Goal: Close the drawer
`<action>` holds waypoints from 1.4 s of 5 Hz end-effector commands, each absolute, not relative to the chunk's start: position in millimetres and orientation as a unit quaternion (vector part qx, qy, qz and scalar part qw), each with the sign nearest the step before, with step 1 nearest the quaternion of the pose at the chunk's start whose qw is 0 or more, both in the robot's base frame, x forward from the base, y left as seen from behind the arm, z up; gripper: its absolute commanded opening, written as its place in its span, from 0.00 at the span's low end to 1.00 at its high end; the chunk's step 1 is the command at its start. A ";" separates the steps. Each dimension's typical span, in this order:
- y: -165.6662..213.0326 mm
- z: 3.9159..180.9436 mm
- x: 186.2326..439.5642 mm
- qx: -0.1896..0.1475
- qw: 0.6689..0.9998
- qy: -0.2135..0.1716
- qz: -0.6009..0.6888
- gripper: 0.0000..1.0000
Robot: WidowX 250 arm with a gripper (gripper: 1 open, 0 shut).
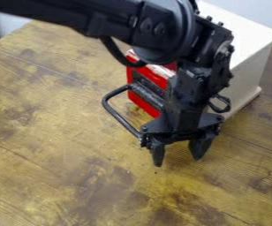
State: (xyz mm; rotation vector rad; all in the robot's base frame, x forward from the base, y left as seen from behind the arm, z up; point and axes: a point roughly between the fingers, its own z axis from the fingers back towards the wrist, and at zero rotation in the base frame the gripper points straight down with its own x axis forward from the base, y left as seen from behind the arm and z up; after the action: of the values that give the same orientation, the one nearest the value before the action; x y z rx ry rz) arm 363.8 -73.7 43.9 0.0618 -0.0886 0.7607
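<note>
The glossy red drawer (148,86) sticks out of the cream-white cabinet (247,51) at the upper right, its front facing down-left. A black wire loop handle (118,111) juts from that front over the table. My gripper (177,154) hangs from the black arm just in front of and to the right of the handle, pointing straight down. Its two dark fingers stand apart, open, with nothing between them. The tips hover close above the wood. The arm hides the drawer's right part and where it meets the cabinet.
The worn brown wooden table (44,150) spreads to the left and front. The thick black arm (91,16) crosses the top of the view from the upper left. The cabinet stands at the table's far right.
</note>
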 end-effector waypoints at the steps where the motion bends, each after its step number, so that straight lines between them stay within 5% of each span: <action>1: -40.2 80.2 384.2 0.006 0.903 -0.090 0.420 1.00; 2: -38.5 96.9 387.4 -0.002 0.889 -0.084 0.450 1.00; 3: -36.0 106.4 385.7 -0.014 0.874 -0.087 0.477 0.00; 4: -34.4 104.2 380.1 -0.025 0.867 -0.096 0.488 1.00; 5: -37.0 102.2 376.5 0.004 0.865 -0.110 0.490 0.00; 6: -37.3 93.8 371.3 0.033 0.861 -0.104 0.497 1.00; 7: -32.8 88.1 374.7 0.051 0.860 -0.074 0.503 0.00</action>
State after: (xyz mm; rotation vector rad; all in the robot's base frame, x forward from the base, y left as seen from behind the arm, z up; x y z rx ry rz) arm 365.4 -46.8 70.9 0.1350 -0.0998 1.0022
